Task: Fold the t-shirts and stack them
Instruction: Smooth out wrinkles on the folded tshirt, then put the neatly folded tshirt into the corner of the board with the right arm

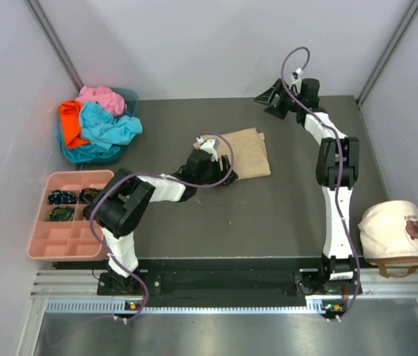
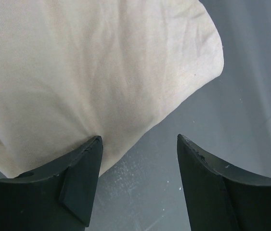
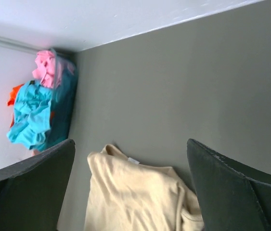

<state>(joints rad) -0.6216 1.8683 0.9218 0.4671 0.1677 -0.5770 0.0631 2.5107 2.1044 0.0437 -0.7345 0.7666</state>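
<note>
The tan t-shirt [image 1: 247,151] lies folded on the dark table; it also shows in the left wrist view [image 2: 87,67] and the right wrist view [image 3: 130,197]. My left gripper [image 1: 223,173] [image 2: 138,136] is open and empty at the shirt's near-left edge, one finger [image 2: 84,173] over the cloth, bare table between the jaws. My right gripper [image 1: 269,98] [image 3: 131,141] is open and empty, raised at the back of the table. The turquoise [image 1: 110,127], orange [image 1: 71,122] and pink [image 1: 100,97] shirts lie crumpled in a teal basket [image 1: 82,154] at the back left.
A pink compartment tray [image 1: 47,241] with small dark items sits at the left edge. A cream bag with a brown emblem [image 1: 393,231] lies at the table's front right corner. Grey walls close in the back and sides.
</note>
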